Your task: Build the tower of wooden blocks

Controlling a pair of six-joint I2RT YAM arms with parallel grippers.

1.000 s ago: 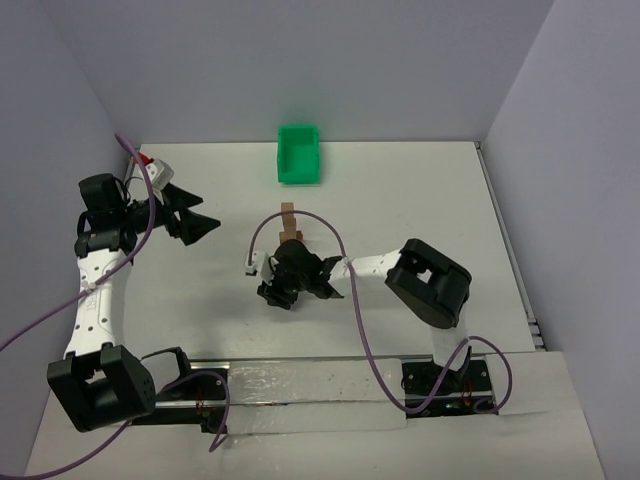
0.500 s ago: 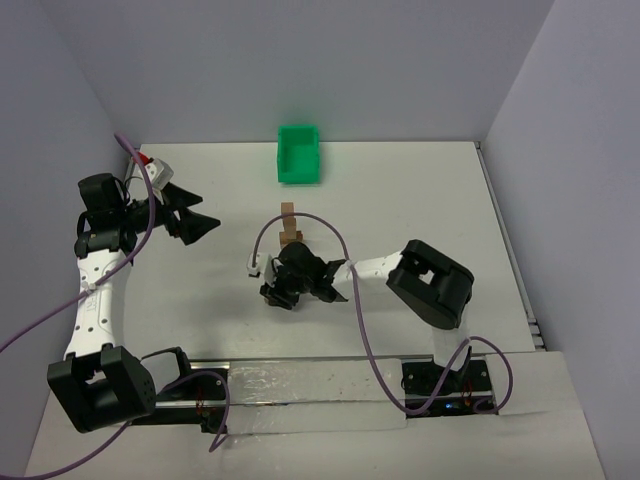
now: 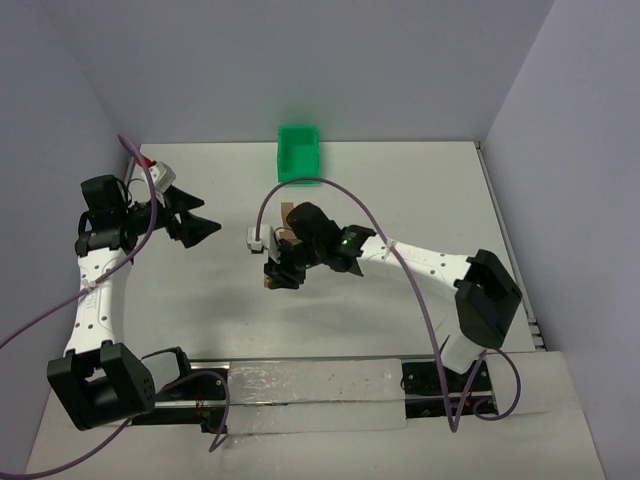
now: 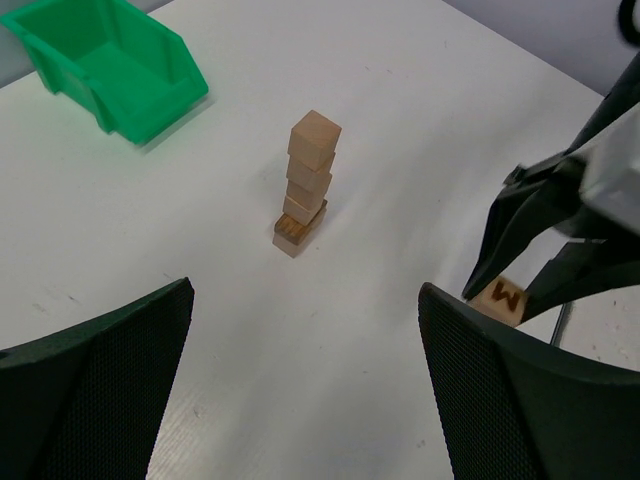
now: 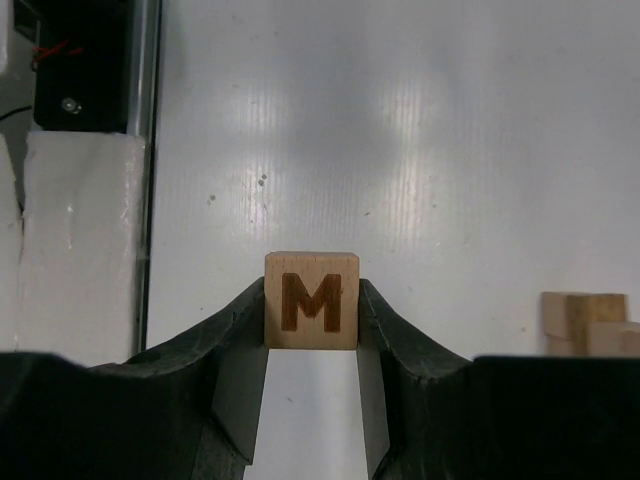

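The tower [image 4: 307, 180] is a narrow column of several tan wood blocks on a wider base, and it stands mid-table. In the top view my right arm hides most of the tower [image 3: 286, 210]. My right gripper [image 5: 312, 312] is shut on a wood block marked "M" [image 5: 312, 300], just in front and to the left of the tower. That M block [image 4: 503, 298] also shows at the right of the left wrist view. The tower's base blocks [image 5: 590, 325] sit at the right edge of the right wrist view. My left gripper [image 3: 205, 218] is open and empty, far left of the tower.
A green bin [image 3: 298, 152] stands at the back of the table behind the tower, and the same green bin [image 4: 105, 60] shows at the top left of the left wrist view. A foam strip and black rail [image 5: 85, 190] run along the near edge.
My right gripper has shut on the M block, and the right arm has stretched out and swung up toward the tower. The left arm has not moved.
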